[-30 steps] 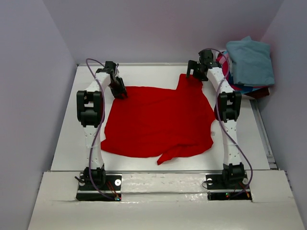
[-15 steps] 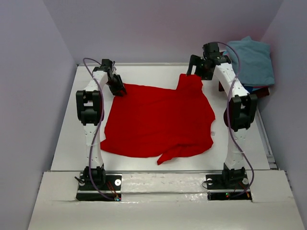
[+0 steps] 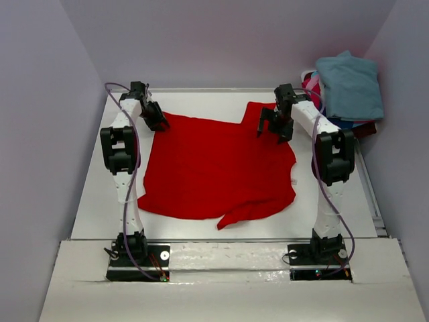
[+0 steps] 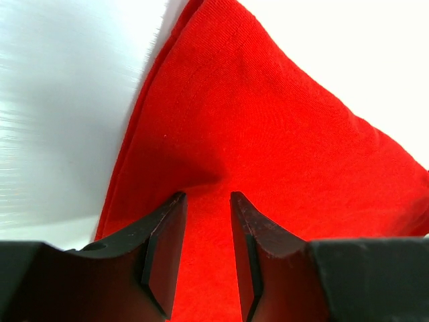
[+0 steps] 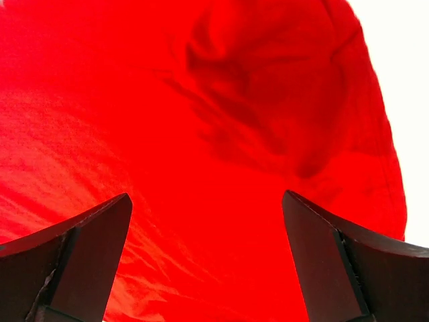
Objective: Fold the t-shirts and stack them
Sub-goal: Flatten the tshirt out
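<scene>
Top external view has the red t-shirt [image 3: 214, 168] spread open in the middle of the desk [image 3: 201, 100], with no fold made in it yet and its near hem lying uneven. At the shirt's far left corner the left jaws stand part open and, in the left wrist view, have the red cloth lying between their tips, not clamped. Over the shirt's far right part the right jaws stand wide apart above the cloth, holding nothing. Beyond the shirt's far right corner sits a heap of other shirts, a teal-blue t-shirt [image 3: 348, 84] on top and pink cloth [image 3: 310, 84] showing under it; whether those are properly folded I cannot tell. By my judgement this shirt is only at the flattening step, so its folds and its move onto the stack are left. No brand, label or writing can be read anywhere.
</scene>
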